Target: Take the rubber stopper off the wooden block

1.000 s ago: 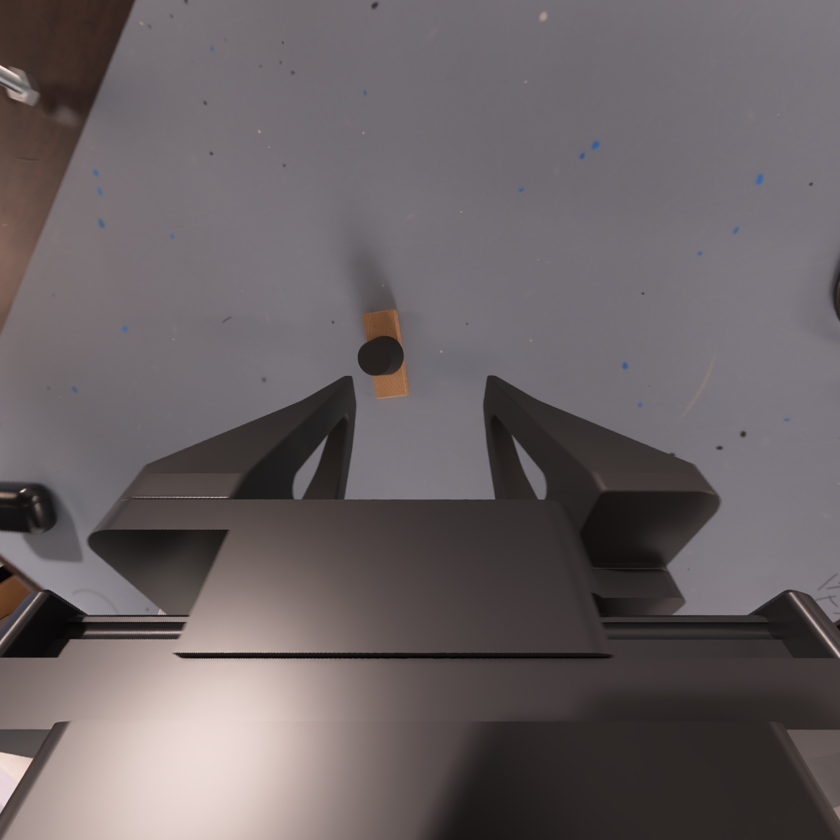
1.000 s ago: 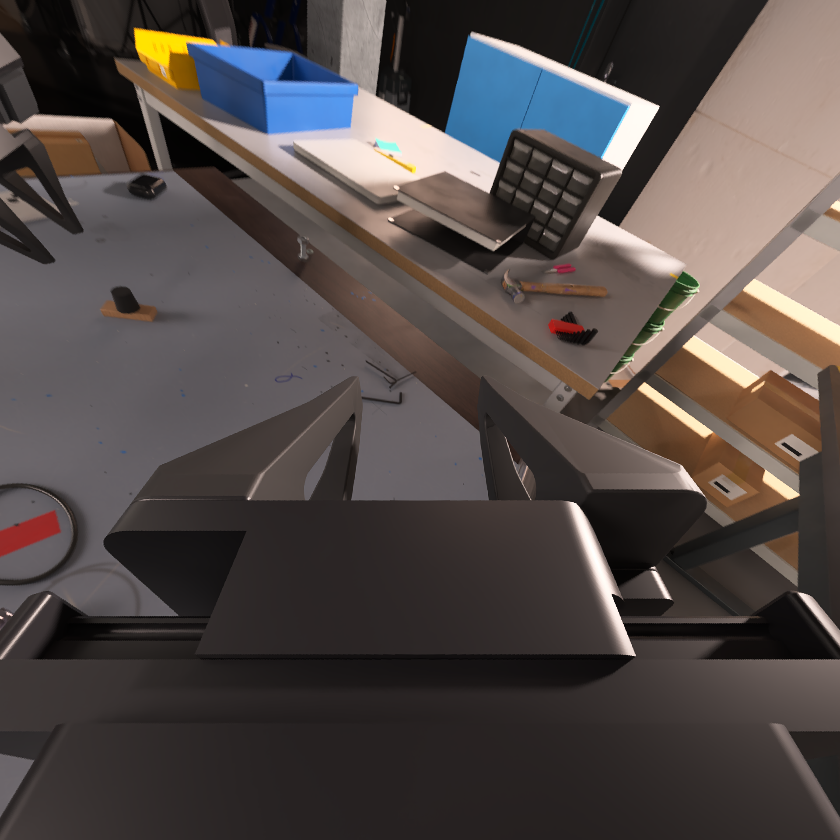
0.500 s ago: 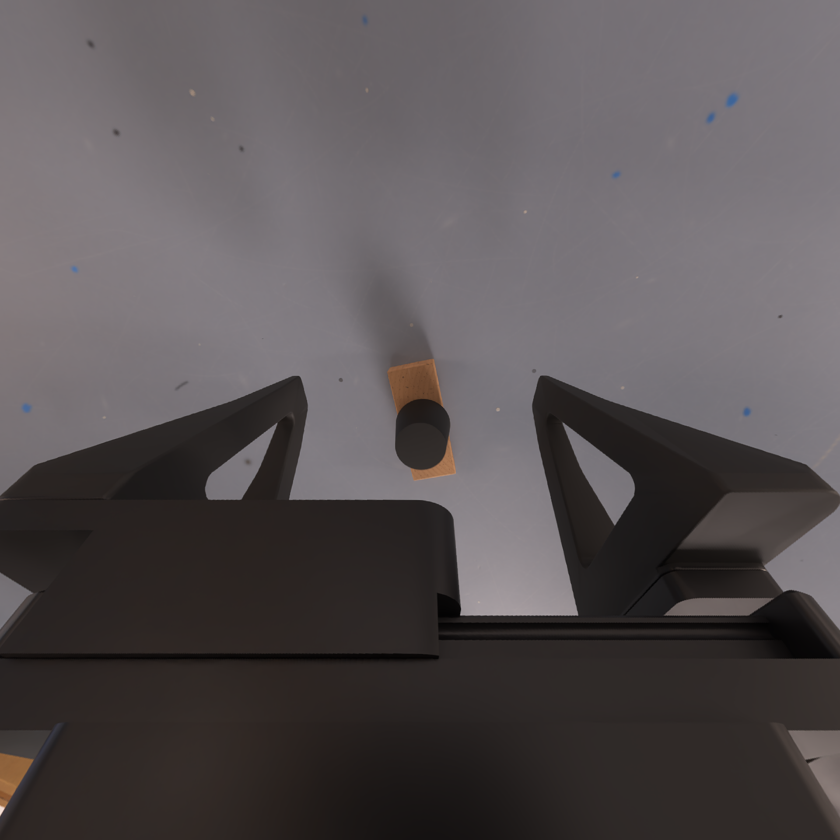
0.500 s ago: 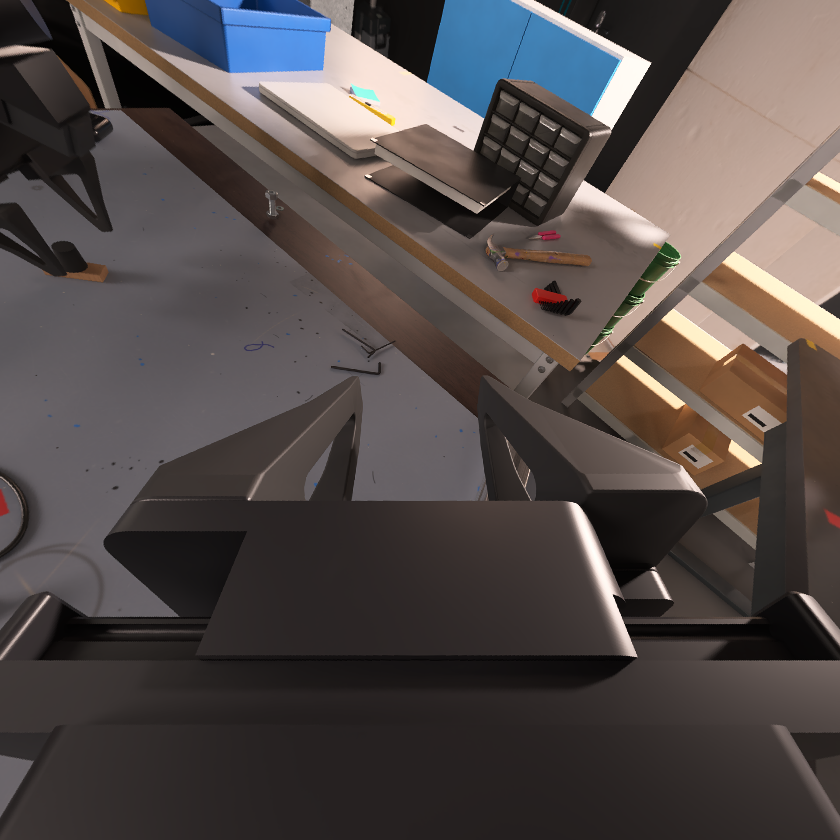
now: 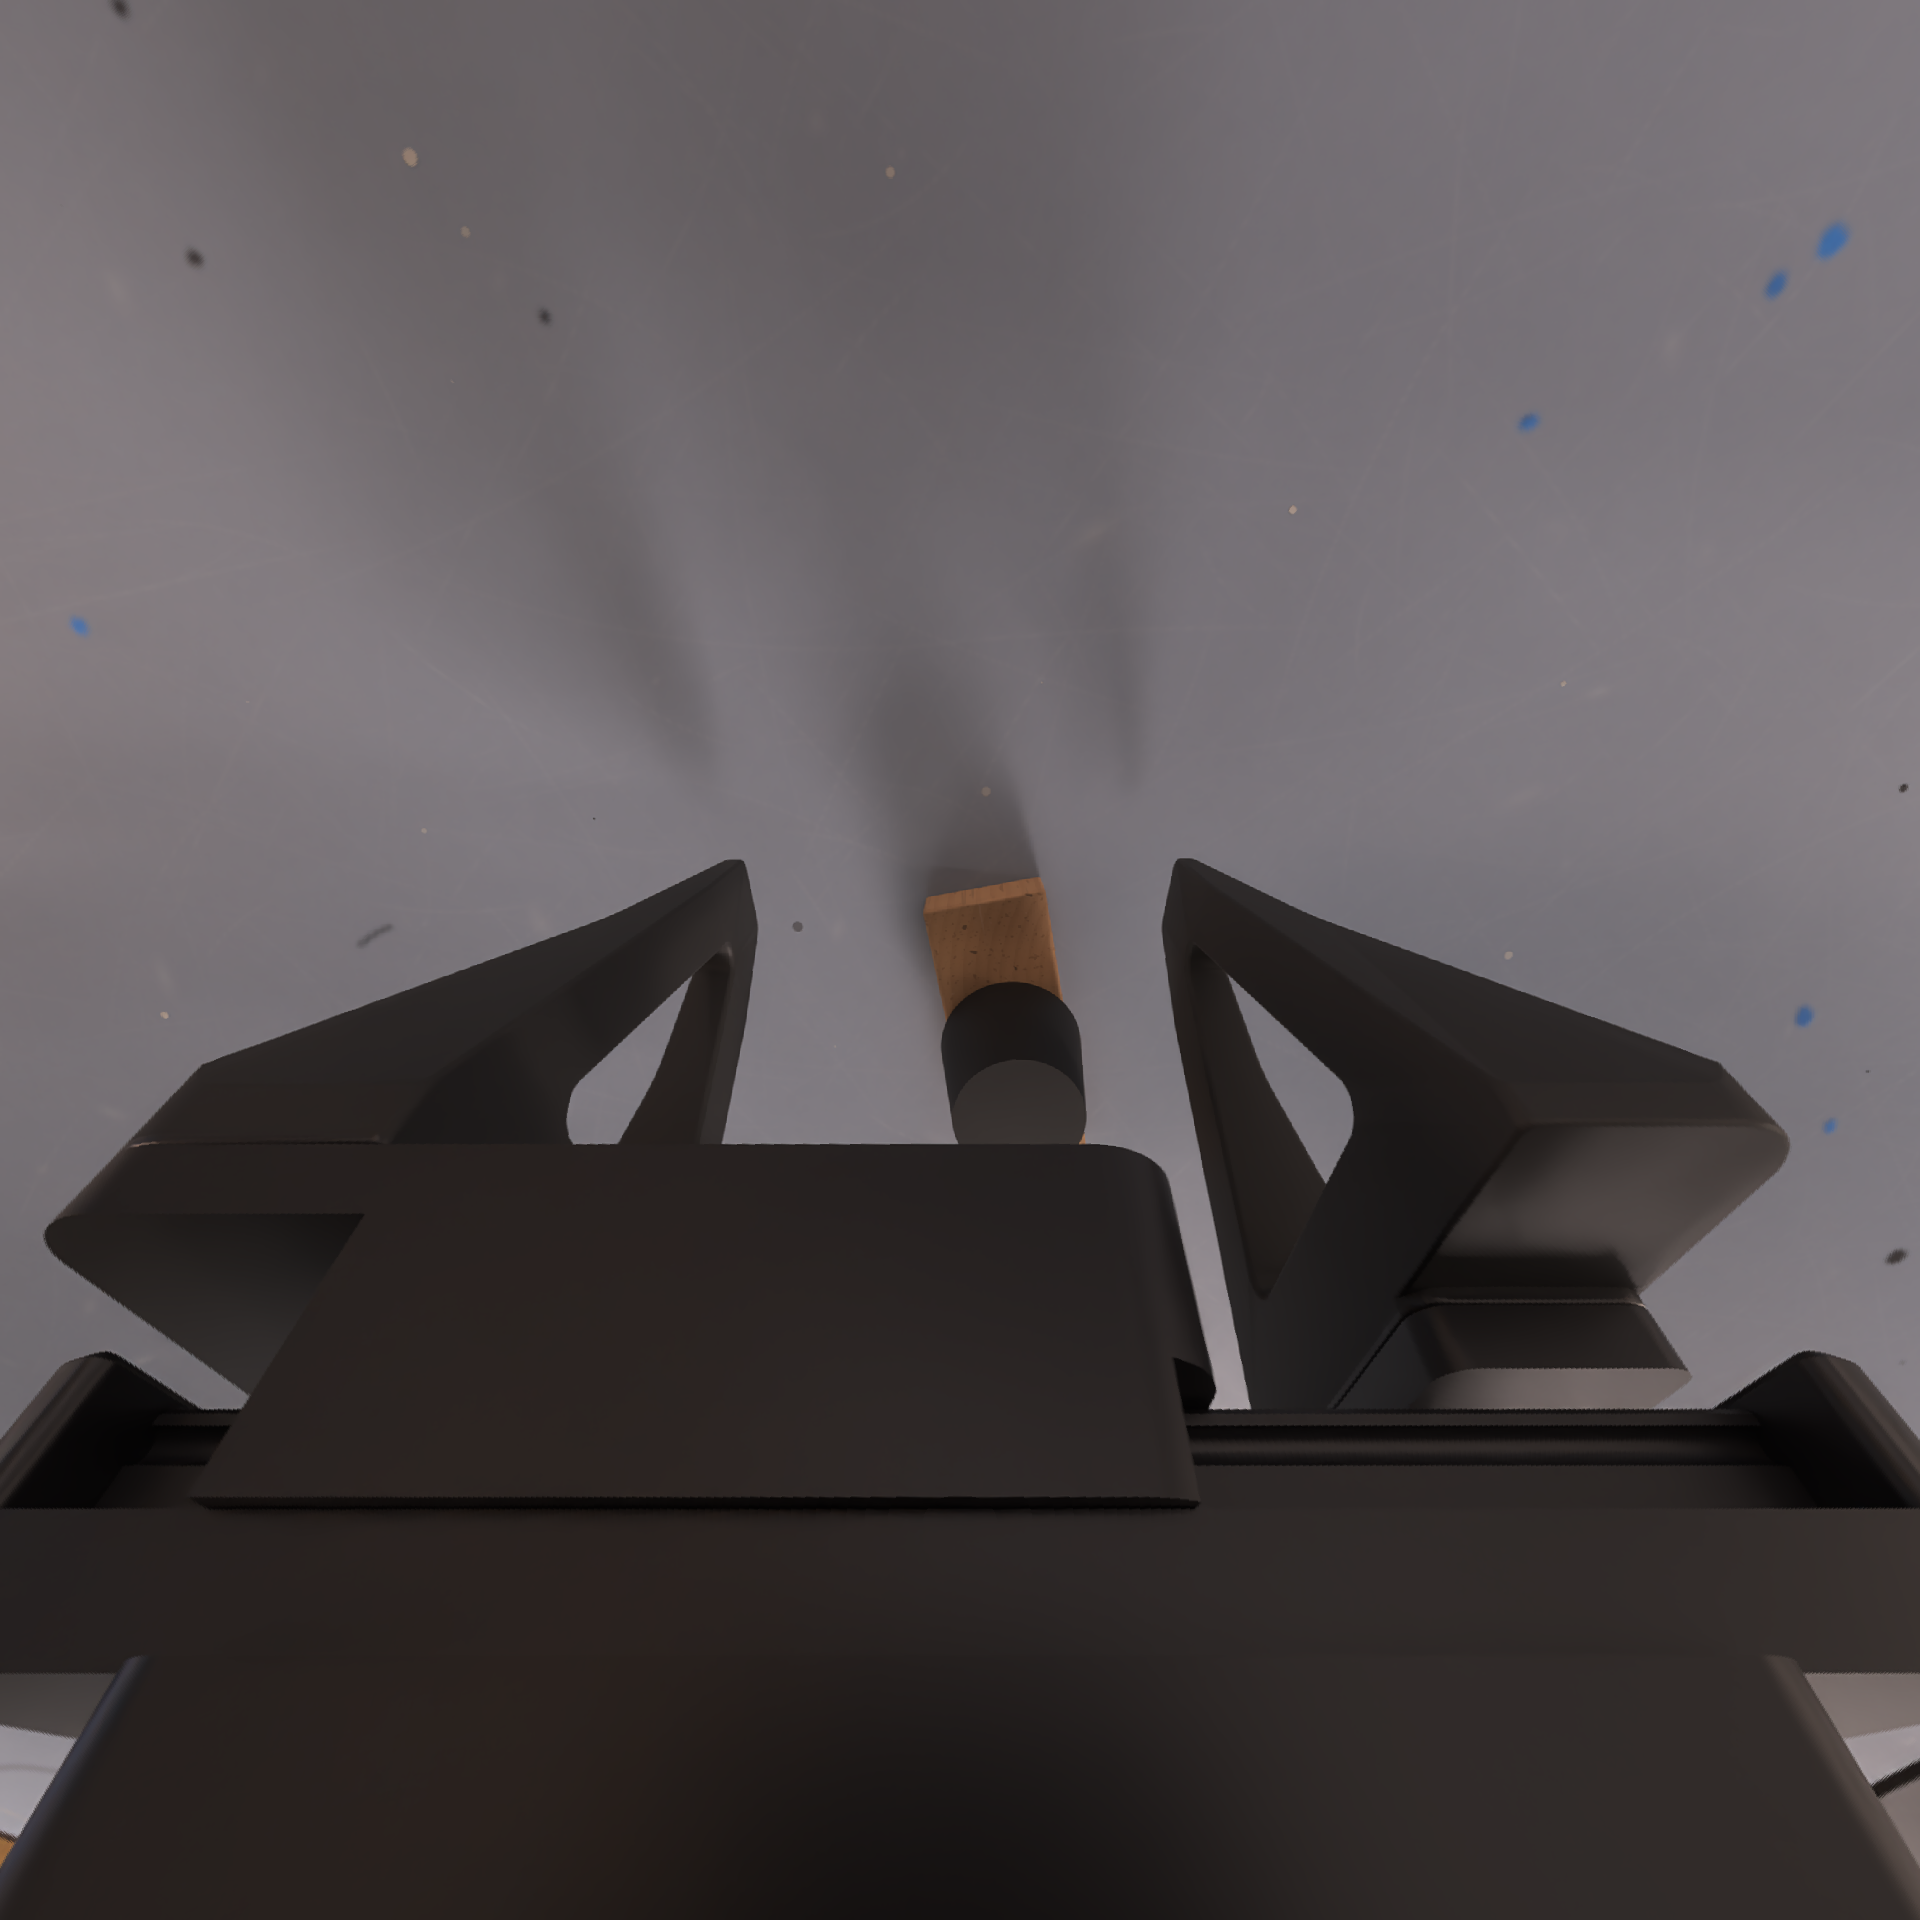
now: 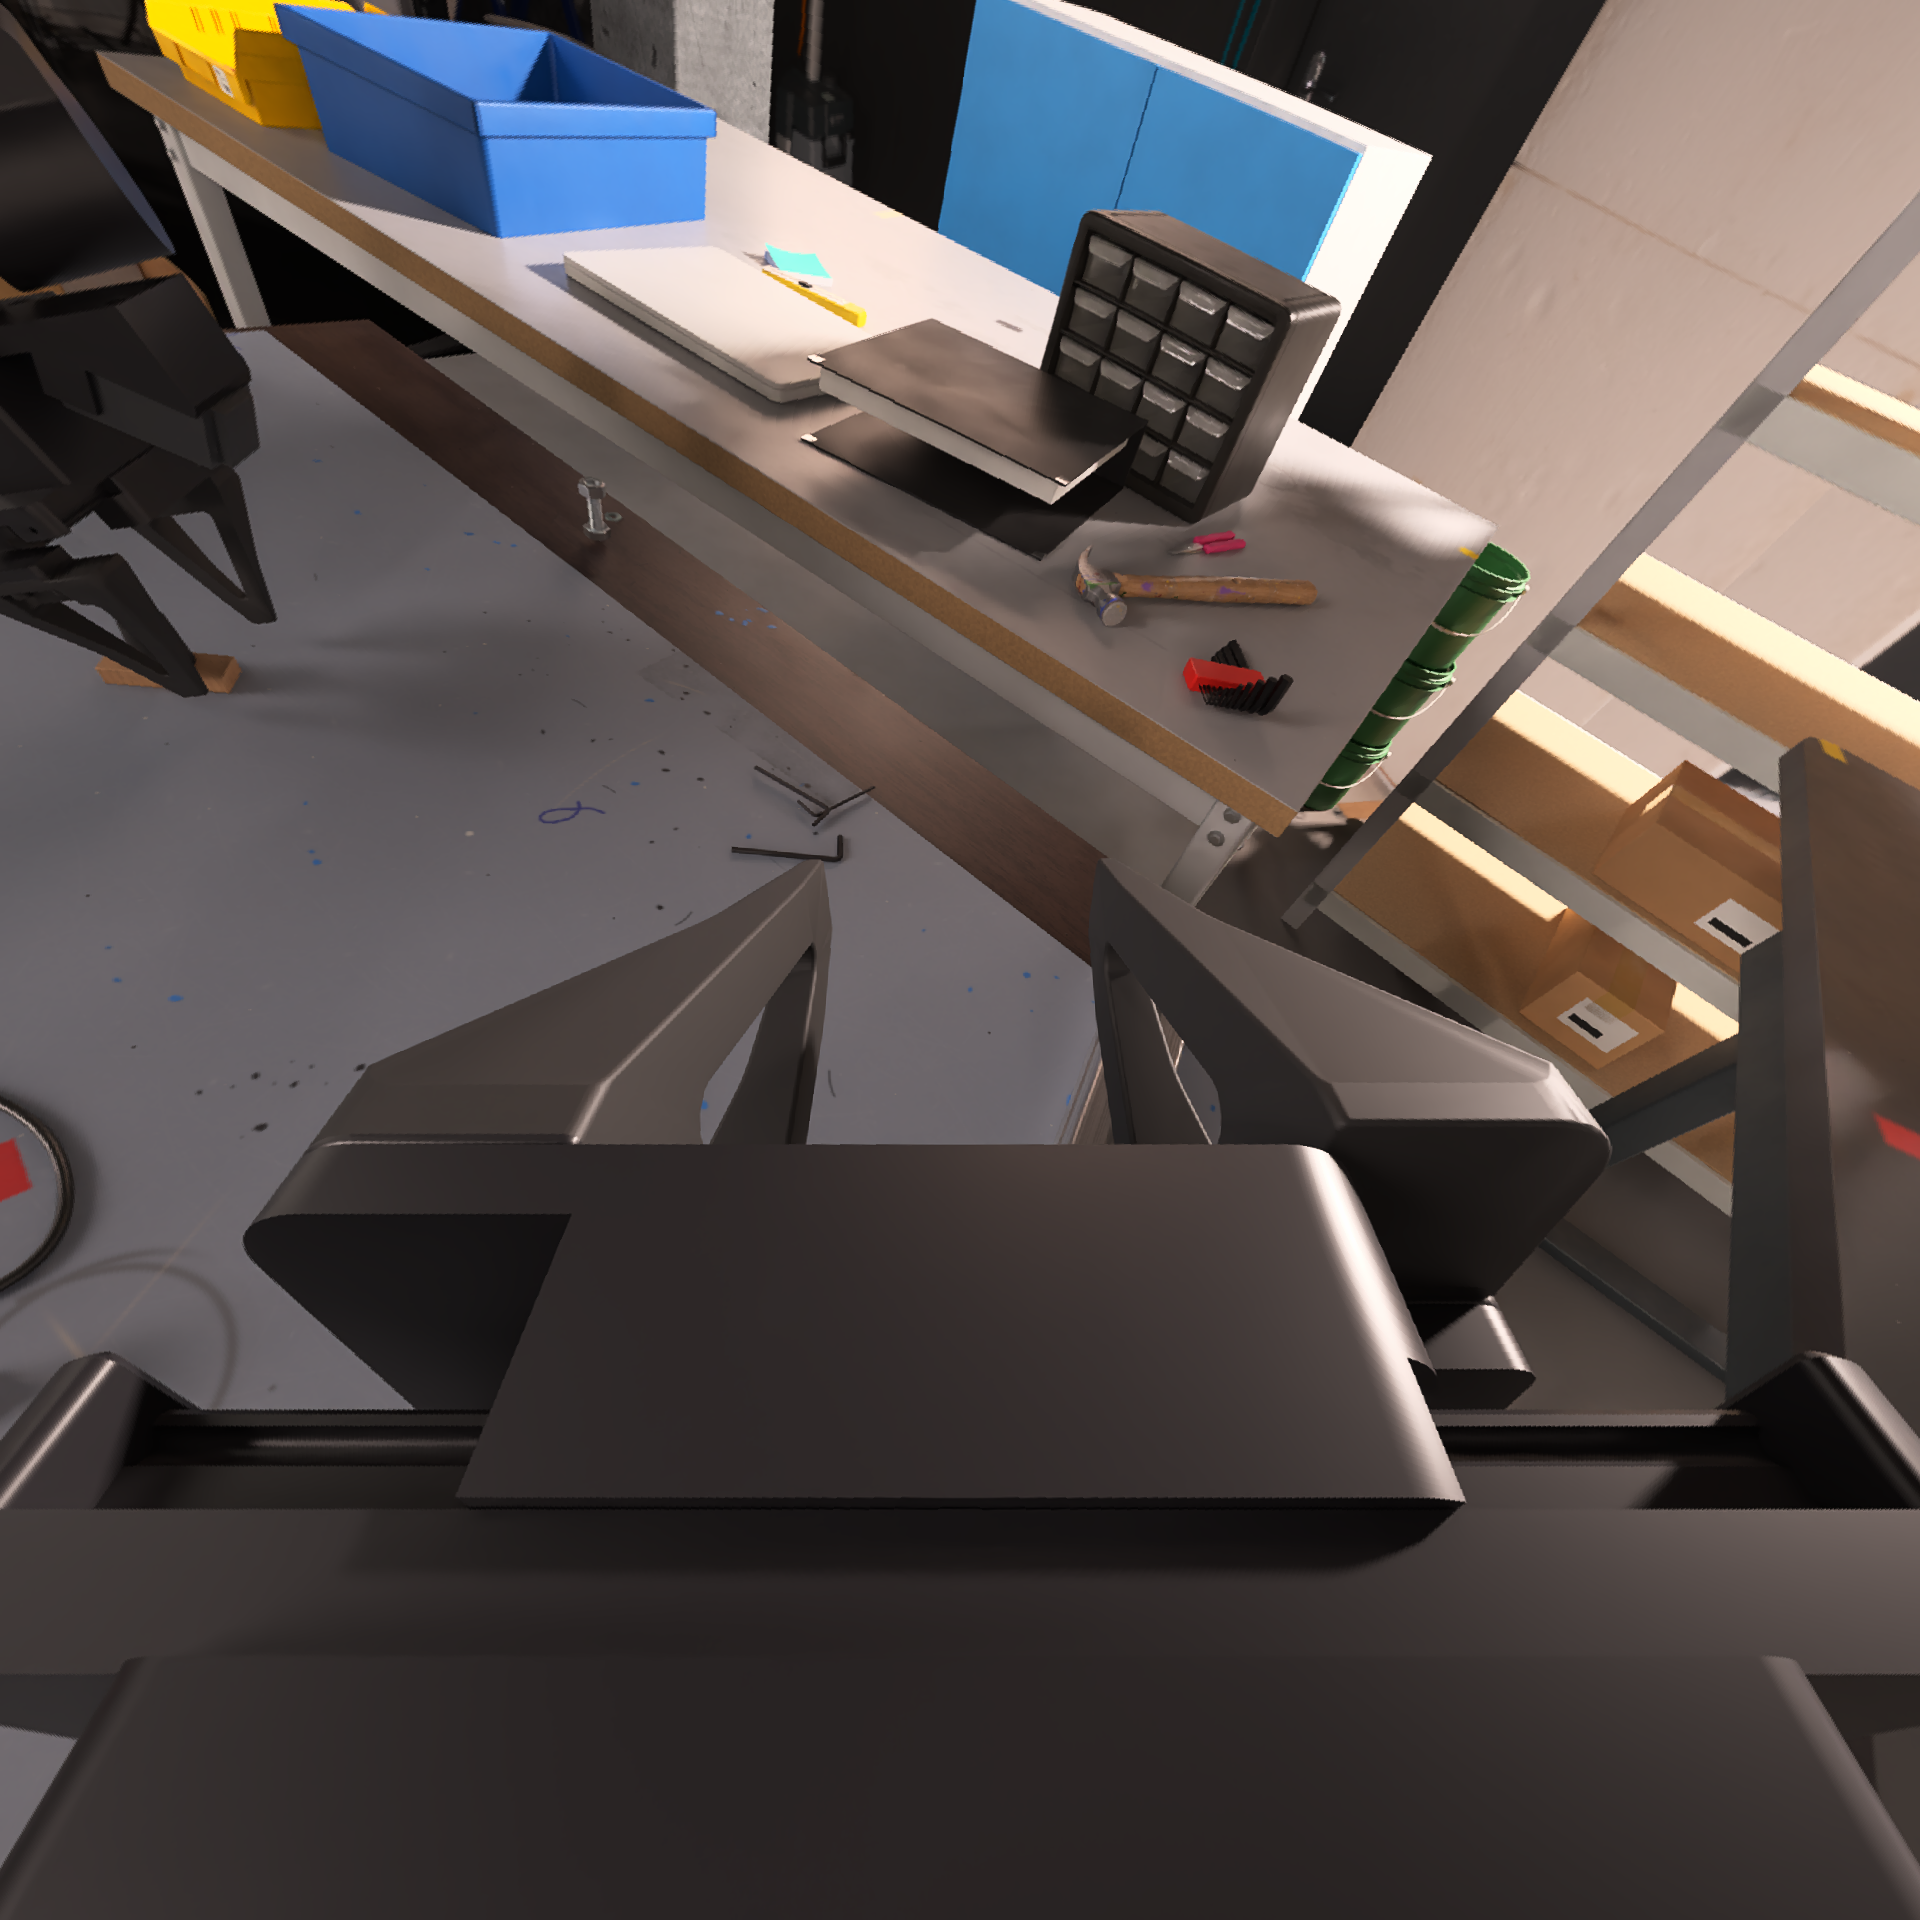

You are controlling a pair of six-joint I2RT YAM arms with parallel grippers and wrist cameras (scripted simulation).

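A black rubber stopper [image 5: 1013, 1070] stands upright on a small wooden block [image 5: 992, 940] on the grey table. My left gripper [image 5: 958, 878] is open and low over the table. Its fingers stand on either side of the stopper with a gap on each side, touching nothing. In the right wrist view the left gripper [image 6: 135, 582] shows at the far left, its fingertips down around the block [image 6: 213, 673]; the stopper is hidden there. My right gripper [image 6: 958, 883] is open and empty, held well away above the table's right side.
Hex keys [image 6: 800, 831] lie on the table ahead of the right gripper, near a dark wooden edge strip with a bolt [image 6: 594, 506]. A workbench beyond holds a blue bin [image 6: 499, 135], a drawer cabinet [image 6: 1184, 364] and a hammer [image 6: 1195, 592]. A black ring [image 6: 31, 1205] lies at left.
My left gripper has come down over the block, opened wide, then narrowed its jaws either side of the stopper. The right gripper has shifted only slightly, its jaws unchanged.
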